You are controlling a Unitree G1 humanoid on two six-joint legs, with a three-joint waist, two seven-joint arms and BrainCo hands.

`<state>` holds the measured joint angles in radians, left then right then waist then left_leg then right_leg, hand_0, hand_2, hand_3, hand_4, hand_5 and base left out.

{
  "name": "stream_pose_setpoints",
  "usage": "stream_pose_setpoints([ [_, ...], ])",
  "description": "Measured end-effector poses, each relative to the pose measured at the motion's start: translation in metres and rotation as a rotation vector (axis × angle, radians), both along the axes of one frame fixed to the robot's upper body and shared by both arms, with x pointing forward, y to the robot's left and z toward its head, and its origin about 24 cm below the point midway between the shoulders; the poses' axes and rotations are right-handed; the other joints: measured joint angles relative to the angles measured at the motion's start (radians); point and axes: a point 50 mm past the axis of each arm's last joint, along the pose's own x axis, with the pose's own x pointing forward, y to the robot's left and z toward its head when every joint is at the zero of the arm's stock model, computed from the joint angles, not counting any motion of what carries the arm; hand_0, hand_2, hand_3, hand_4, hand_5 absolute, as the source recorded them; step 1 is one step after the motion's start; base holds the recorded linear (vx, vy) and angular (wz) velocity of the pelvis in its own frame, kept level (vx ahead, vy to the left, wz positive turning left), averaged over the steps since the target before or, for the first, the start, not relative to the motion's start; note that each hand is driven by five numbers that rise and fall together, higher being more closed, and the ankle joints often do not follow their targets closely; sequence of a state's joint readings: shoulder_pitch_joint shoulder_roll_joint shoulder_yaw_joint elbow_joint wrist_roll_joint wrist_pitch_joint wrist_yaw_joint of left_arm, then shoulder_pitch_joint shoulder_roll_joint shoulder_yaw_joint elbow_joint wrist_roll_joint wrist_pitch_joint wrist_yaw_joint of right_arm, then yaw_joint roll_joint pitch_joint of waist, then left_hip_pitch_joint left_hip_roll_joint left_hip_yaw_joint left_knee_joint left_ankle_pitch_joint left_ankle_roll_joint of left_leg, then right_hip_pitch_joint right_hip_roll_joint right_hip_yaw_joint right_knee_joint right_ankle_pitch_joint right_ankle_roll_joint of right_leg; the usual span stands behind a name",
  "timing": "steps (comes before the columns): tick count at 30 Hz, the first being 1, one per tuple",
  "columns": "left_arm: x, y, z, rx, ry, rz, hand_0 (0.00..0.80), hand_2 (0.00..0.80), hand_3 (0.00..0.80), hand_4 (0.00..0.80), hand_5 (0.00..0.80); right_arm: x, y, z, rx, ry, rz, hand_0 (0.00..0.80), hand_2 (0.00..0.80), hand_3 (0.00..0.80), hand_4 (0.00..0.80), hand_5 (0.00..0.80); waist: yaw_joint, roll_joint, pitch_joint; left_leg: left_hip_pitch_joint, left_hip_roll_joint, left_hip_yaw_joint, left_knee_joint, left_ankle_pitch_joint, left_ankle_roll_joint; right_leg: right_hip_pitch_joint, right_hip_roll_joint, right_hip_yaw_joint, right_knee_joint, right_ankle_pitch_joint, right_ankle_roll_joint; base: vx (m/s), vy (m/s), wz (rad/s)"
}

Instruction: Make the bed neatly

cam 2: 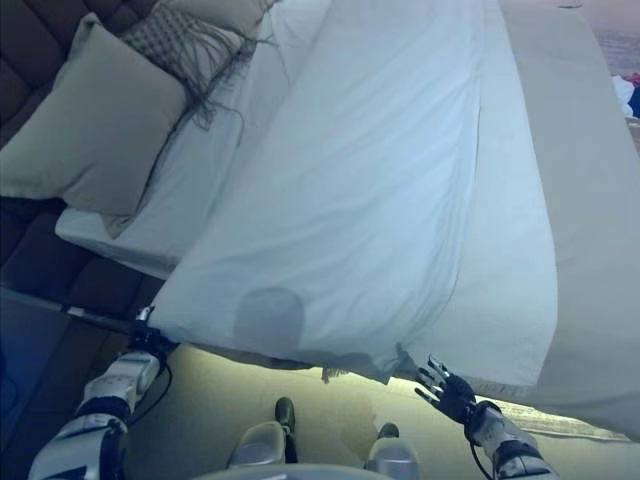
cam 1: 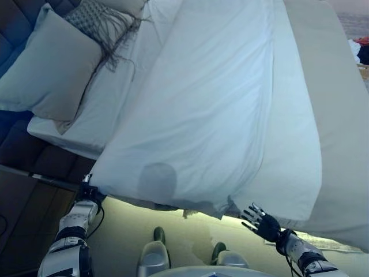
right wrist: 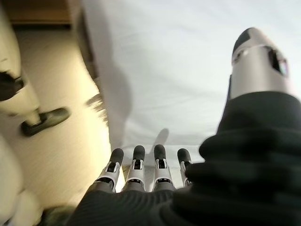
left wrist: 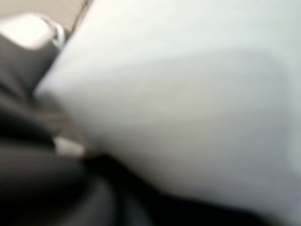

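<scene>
A white duvet (cam 1: 207, 104) lies across the bed and hangs over the near edge. My left hand (cam 1: 87, 193) is at the duvet's near left corner, and the corner ends in the hand. In the left wrist view the white cloth (left wrist: 188, 94) lies right against the hand. My right hand (cam 1: 262, 224) is open with its fingers spread. It is just below the duvet's near edge, further right, and holds nothing. In the right wrist view its straight fingers (right wrist: 136, 165) point at the hanging duvet (right wrist: 178, 70).
A large pale pillow (cam 1: 52, 69) and a grey fringed cushion (cam 1: 101, 23) lie at the head end on the left, on the white sheet (cam 1: 109, 98). A dark padded headboard (cam 1: 17, 23) is behind them. A beige cover (cam 1: 340, 115) lies on the bed's right part.
</scene>
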<state>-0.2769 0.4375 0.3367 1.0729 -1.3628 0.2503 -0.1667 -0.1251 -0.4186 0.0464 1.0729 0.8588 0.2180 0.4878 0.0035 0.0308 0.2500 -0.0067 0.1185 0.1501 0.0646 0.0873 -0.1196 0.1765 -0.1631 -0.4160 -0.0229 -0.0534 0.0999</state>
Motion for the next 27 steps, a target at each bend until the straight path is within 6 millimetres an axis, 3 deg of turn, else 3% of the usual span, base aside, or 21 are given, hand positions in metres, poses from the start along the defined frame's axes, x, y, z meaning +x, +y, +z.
stream_pose_setpoints([
  [4,-0.017,0.012,-0.007,-0.005,0.043,0.057,0.800,0.800,0.800,0.800,0.800,-0.002,-0.006,0.001,-0.005,0.000,-0.029,0.000,0.000,0.000,0.000,0.000,-0.020,0.005,-0.005,0.024,0.011,-0.016,-0.001,0.030,-0.009,0.013,-0.014,0.031,0.003,-0.003,-0.010,0.036,0.368,-0.35],
  [6,-0.029,0.019,-0.011,0.007,0.081,0.075,0.800,0.800,0.800,0.800,0.800,-0.010,-0.010,-0.001,-0.012,0.018,-0.044,0.000,0.000,0.000,0.000,0.000,-0.021,0.012,-0.008,0.048,0.064,0.017,0.005,0.020,-0.021,0.010,-0.017,0.016,0.018,-0.004,-0.009,0.001,0.354,-0.64],
  [7,-0.036,0.019,-0.015,0.003,0.104,0.081,0.800,0.800,0.800,0.800,0.800,-0.016,-0.016,-0.002,-0.019,0.029,-0.061,0.000,0.000,0.000,0.000,0.000,-0.026,0.025,-0.018,0.050,0.077,0.007,-0.001,0.050,-0.018,0.010,-0.010,0.020,0.021,-0.005,0.000,0.019,0.332,-0.38],
  [8,-0.043,0.019,-0.020,-0.004,0.129,0.087,0.800,0.800,0.800,0.800,0.800,-0.024,-0.021,-0.003,-0.028,0.046,-0.086,0.000,0.000,0.000,0.000,0.000,-0.044,0.036,-0.028,0.049,0.082,0.011,-0.010,0.027,-0.053,0.009,-0.016,0.018,0.022,-0.001,0.010,0.015,0.346,-0.04],
  [11,-0.045,0.017,-0.023,-0.022,0.130,0.084,0.800,0.800,0.800,0.800,0.800,-0.040,-0.026,-0.008,-0.022,0.082,-0.148,0.000,0.000,0.000,0.000,0.000,-0.086,0.038,-0.035,0.071,0.039,0.010,-0.099,0.019,-0.062,0.000,-0.046,0.022,0.022,0.011,0.032,-0.022,0.273,0.31],
  [15,-0.039,-0.003,-0.030,-0.070,0.083,0.035,0.800,0.800,0.800,0.800,0.800,-0.035,-0.021,-0.008,-0.001,0.074,-0.139,0.000,0.000,0.000,0.000,0.000,-0.098,0.037,-0.036,0.069,-0.008,0.013,-0.113,-0.013,-0.006,-0.009,-0.092,0.028,0.037,0.017,0.053,-0.091,0.237,0.21],
  [20,-0.023,-0.031,-0.033,-0.148,0.034,-0.004,0.800,0.800,0.800,0.800,0.800,-0.017,-0.017,-0.002,0.003,0.020,-0.110,0.000,0.000,0.000,0.000,0.000,-0.094,0.039,-0.033,0.000,-0.046,0.015,-0.062,-0.027,0.021,-0.084,-0.144,0.072,0.096,0.011,0.103,-0.262,0.146,0.02],
  [22,-0.006,-0.038,-0.026,-0.178,-0.030,0.018,0.800,0.800,0.800,0.800,0.800,-0.003,-0.012,0.002,-0.009,-0.014,-0.069,0.000,0.000,0.000,0.000,0.000,-0.094,0.040,-0.006,-0.068,-0.042,0.019,0.010,-0.040,0.032,-0.152,-0.151,0.078,0.179,-0.006,0.098,-0.370,0.071,0.09],
  [24,0.020,-0.047,-0.010,-0.182,-0.118,0.027,0.800,0.800,0.800,0.800,0.800,0.017,-0.005,0.010,-0.001,-0.067,-0.050,0.000,0.000,0.000,0.000,0.000,-0.087,0.043,0.054,-0.167,-0.012,0.020,0.134,-0.065,0.042,-0.267,-0.157,0.085,0.359,-0.042,0.064,-0.336,-0.073,0.15],
  [25,0.033,-0.049,0.000,-0.166,-0.157,0.018,0.800,0.800,0.800,0.800,0.800,0.024,0.003,0.013,0.015,-0.091,-0.038,0.000,0.000,0.000,0.000,0.000,-0.066,0.020,0.079,-0.204,-0.002,0.014,0.177,-0.071,0.035,-0.312,-0.158,0.109,0.411,-0.079,0.036,-0.321,-0.093,0.15],
  [26,0.044,-0.049,0.010,-0.146,-0.198,0.013,0.800,0.800,0.800,0.800,0.800,0.031,0.009,0.015,0.031,-0.118,-0.045,0.000,0.000,0.000,0.000,0.000,-0.056,-0.005,0.105,-0.253,0.004,0.003,0.223,-0.073,0.033,-0.349,-0.148,0.139,0.454,-0.122,0.054,-0.355,-0.056,0.34],
  [27,0.055,-0.053,0.020,-0.134,-0.231,-0.004,0.800,0.800,0.800,0.800,0.800,0.044,0.012,0.023,0.037,-0.163,-0.051,0.000,0.000,0.000,0.000,0.000,-0.061,-0.010,0.127,-0.312,0.020,-0.017,0.261,-0.079,0.025,-0.394,-0.135,0.153,0.505,-0.147,0.043,-0.275,0.035,0.43],
])
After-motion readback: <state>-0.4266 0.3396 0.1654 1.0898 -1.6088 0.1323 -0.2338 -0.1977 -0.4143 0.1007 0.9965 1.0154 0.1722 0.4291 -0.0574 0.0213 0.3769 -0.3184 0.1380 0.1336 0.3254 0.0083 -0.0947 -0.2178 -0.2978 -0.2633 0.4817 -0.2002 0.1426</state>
